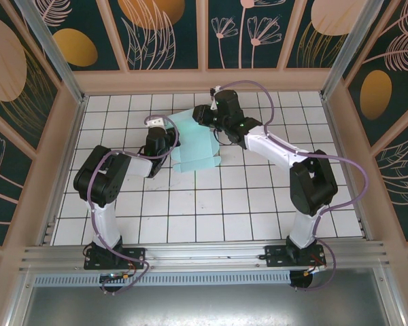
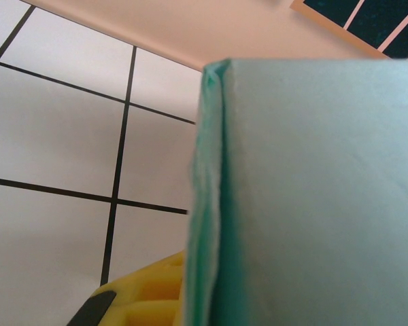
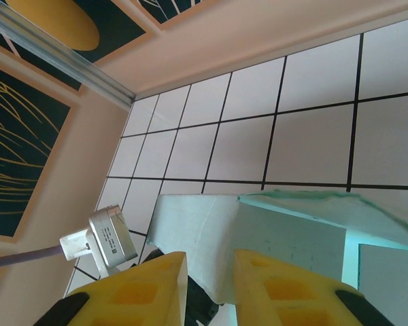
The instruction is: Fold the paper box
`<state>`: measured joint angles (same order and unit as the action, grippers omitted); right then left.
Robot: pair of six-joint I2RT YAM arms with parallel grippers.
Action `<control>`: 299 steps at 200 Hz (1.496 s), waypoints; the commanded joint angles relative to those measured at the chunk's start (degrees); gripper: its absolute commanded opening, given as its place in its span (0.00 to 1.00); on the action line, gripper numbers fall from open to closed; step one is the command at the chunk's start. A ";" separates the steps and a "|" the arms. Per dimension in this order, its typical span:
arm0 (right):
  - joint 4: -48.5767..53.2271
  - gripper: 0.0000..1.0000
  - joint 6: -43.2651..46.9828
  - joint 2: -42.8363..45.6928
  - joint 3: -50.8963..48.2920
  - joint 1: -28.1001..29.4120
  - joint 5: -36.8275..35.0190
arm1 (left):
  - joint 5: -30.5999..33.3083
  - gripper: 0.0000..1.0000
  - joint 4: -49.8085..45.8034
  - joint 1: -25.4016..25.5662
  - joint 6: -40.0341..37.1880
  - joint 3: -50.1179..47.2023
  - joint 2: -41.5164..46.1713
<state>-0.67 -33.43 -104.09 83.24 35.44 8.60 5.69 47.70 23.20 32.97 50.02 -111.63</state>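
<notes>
The paper box is pale teal card, partly folded, lying on the white tiled floor near the back middle. My left gripper is at the box's left side. In the left wrist view it is shut on the box's upright wall, whose card edge runs down beside the yellow finger. My right gripper hangs over the box's far right corner. Its yellow fingers stand a little apart, open, and a pale flap of the box lies just beyond the gap of the right gripper.
The pink back wall runs close behind the box, with side walls at left and right. In the right wrist view the left arm's silver wrist camera sits just left of the box. Bare tiles spread toward the arm bases.
</notes>
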 commanded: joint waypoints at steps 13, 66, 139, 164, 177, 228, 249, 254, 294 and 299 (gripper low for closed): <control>1.62 0.26 -1.29 -1.39 1.69 -0.36 -0.40 | 0.11 0.00 2.04 -0.07 -0.63 -0.18 0.77; 2.27 0.31 -1.20 -0.05 0.68 -0.37 -2.11 | 0.37 0.00 1.95 -0.11 -0.55 -0.26 0.67; 1.80 0.24 -2.57 -1.67 1.44 -0.29 0.50 | -0.29 0.00 2.31 -0.02 -0.45 -0.45 0.63; 1.94 0.26 -2.78 -1.90 1.69 -0.28 1.07 | -0.25 0.00 2.42 0.01 -0.28 -0.58 0.63; 1.81 0.25 -2.78 -1.86 1.67 -0.32 1.07 | -0.29 0.00 2.57 -0.08 -0.28 -0.70 0.63; 1.04 0.00 -3.35 -1.37 1.15 -0.35 1.18 | -0.33 0.00 2.55 -0.04 -0.19 -0.96 1.05; 0.83 0.00 -3.40 -0.78 0.74 -0.29 0.83 | -0.24 0.00 2.49 0.00 -0.27 -1.13 1.07; 0.71 0.03 -3.39 -0.66 0.66 -0.28 0.73 | -0.16 0.00 2.57 -0.03 -0.28 -1.15 1.07; -1.90 0.30 -3.14 2.32 -1.95 -0.12 -0.03 | -0.01 0.00 2.31 -0.10 0.16 -1.06 0.98; -2.97 0.32 -3.09 3.39 -2.89 -0.05 -0.07 | -0.04 0.00 2.21 -0.09 0.23 -1.06 1.03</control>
<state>-0.14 -36.71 -104.90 82.94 35.33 9.19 5.58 47.75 23.20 32.99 49.39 -111.63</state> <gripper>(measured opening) 0.293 0.081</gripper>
